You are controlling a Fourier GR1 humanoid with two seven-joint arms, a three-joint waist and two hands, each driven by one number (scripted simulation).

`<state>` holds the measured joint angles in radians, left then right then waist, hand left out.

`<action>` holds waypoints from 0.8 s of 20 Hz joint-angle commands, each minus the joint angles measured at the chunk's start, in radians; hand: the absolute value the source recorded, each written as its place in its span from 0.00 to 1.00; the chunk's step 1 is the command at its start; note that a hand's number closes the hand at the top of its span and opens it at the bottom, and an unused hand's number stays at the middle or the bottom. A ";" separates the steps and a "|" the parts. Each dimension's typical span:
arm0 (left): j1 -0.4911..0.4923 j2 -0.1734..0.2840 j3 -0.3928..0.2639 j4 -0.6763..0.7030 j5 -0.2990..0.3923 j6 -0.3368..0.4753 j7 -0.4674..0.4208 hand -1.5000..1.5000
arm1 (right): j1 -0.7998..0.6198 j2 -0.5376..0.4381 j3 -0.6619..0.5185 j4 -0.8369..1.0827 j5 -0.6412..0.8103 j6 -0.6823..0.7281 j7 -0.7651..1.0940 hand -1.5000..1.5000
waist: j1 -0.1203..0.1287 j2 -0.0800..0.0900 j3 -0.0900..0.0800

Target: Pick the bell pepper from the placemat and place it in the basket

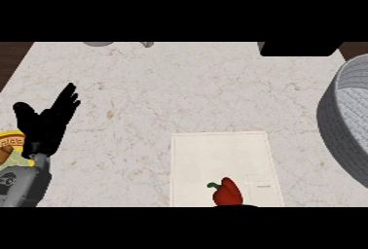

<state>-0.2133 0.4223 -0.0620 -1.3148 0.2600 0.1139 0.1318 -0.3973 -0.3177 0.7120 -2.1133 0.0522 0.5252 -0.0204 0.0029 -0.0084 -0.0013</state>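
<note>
From my seat I count one bell pepper [228, 192], red with a green stem, lying on the one pale placemat [223, 165], close to the mat's near edge and a little right of its middle. The stem points toward the mat's left side. Just under the pepper, at the bottom of the view, there is a small dark shape I cannot identify.

The placemat sits at the near edge of the marble counter [187, 87], roughly central. One grey woven basket [343, 126] stands at the counter's right edge, cut off by the frame, well apart from the pepper and holding nothing that I can see.

I see only one hand: the left hand [45, 127] shows at the counter's left edge, fingers straight and spread, pointing up and away, holding nothing. Beside its wrist, at the near left corner, is one yellow-rimmed round object [10, 142], mostly hidden.

Along the far edge, one grey item [97, 43] and another small grey piece [147, 44] poke in; a black block [298, 47] sits at the far right corner
</note>
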 commanded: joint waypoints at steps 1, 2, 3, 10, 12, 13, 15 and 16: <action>0.030 -0.004 -0.018 -0.038 -0.013 0.010 0.028 0.50 | -0.126 -0.067 -0.055 -0.084 0.070 0.053 0.202 0.00 | -0.005 -0.008 -0.002; 0.018 0.029 0.025 0.000 0.010 -0.014 0.013 0.50 | -0.166 -0.077 -0.077 -0.099 0.137 0.042 0.221 0.00 | -0.012 -0.007 -0.003; 0.024 -0.003 0.004 -0.030 0.002 0.012 0.019 0.50 | -0.202 -0.111 -0.113 -0.108 0.184 0.050 0.236 0.00 | -0.013 -0.012 -0.002; 0.014 0.016 0.023 -0.021 0.007 -0.026 0.018 0.50 | -0.469 -0.113 -0.267 -0.012 -0.071 0.266 0.561 0.00 | -0.005 0.000 -0.003; 0.008 0.032 0.027 -0.044 0.008 -0.025 0.052 0.50 | -0.517 -0.141 -0.245 0.066 -0.147 0.350 0.568 0.00 | 0.003 0.000 -0.003; -0.005 0.002 0.021 -0.020 0.000 -0.013 0.037 0.50 | -0.465 -0.181 -0.261 0.068 -0.165 0.386 0.529 0.00 | -0.006 0.005 -0.001; 0.007 0.014 0.032 -0.041 0.012 -0.031 0.040 0.50 | -0.553 -0.200 -0.321 0.163 -0.270 0.456 0.523 0.00 | 0.005 0.006 -0.001; 0.027 0.013 0.021 -0.068 -0.002 -0.011 0.070 0.50 | -0.562 -0.224 -0.345 0.145 -0.349 0.473 0.571 0.00 | -0.002 0.001 -0.001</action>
<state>-0.2048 0.4330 -0.0411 -1.3555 0.2648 0.0979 0.1796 -0.8815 -0.4882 0.4360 -2.0377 -0.1288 0.8749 0.4949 0.0005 -0.0065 -0.0027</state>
